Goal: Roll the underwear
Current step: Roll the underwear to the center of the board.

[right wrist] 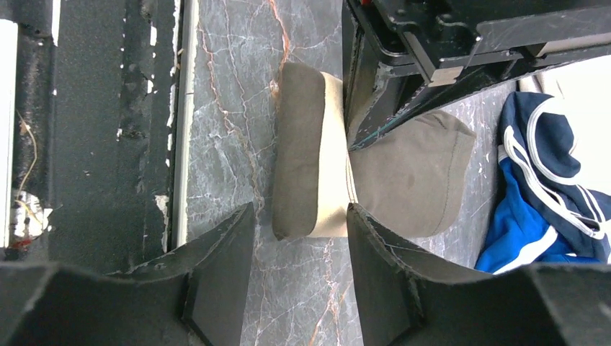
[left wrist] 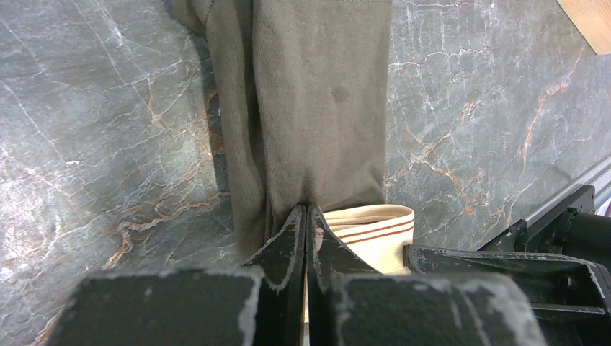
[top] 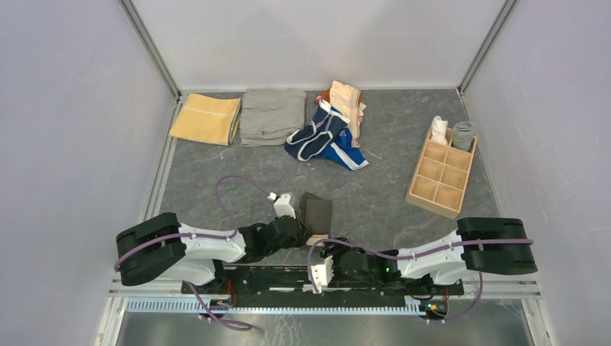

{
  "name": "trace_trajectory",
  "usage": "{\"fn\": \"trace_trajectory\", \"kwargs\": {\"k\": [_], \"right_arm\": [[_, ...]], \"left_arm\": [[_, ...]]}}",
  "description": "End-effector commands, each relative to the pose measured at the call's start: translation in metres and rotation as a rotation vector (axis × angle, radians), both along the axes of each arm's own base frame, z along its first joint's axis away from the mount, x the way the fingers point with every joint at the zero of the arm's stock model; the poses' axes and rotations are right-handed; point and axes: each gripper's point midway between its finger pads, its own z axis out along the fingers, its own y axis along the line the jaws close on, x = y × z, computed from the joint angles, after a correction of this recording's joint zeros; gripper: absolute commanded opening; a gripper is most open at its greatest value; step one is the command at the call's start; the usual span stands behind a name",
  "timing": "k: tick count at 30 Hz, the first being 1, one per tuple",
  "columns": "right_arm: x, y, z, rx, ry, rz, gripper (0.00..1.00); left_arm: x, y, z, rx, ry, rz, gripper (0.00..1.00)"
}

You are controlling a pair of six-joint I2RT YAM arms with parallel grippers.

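Dark grey marbled worktop (top: 382,194), veined orange and white. Grey-brown briefs (top: 317,213) with tan waistband (left wrist: 375,231) bearing 2 thin brown stripes; navy briefs (top: 317,133) with white trim; bright blue piece (top: 351,155); peach piece (top: 348,101); mustard-yellow cloth (top: 207,119) with pale zigzag stitching; grey-khaki cloth (top: 272,115).

We see bare tabletop (top: 389,198) flanking the underwear (top: 317,211); left end effector (left wrist: 305,213) and right end effector (right wrist: 300,210) crowd its near end.
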Motion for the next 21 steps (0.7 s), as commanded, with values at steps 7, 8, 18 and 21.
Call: {"fn": "trace_trajectory", "kwargs": {"k": [7,8,18,21], "right_arm": [[0.012,0.003,0.001,0.02,-0.032,-0.041,0.55],[0.013,0.002,-0.001,0.013,-0.031,-0.045,0.54],[0.016,0.002,-0.012,-0.03,-0.02,-0.045,0.38],[0.015,0.003,-0.013,-0.031,-0.009,-0.041,0.33]], "left_arm": [[-0.036,0.063,-0.063,0.293,0.149,-0.037,0.02],[-0.036,0.063,-0.064,0.294,0.15,-0.038,0.02],[-0.037,0.062,-0.065,0.298,0.157,-0.049,0.02],[-0.038,0.061,-0.066,0.3,0.16,-0.056,0.02]]}}
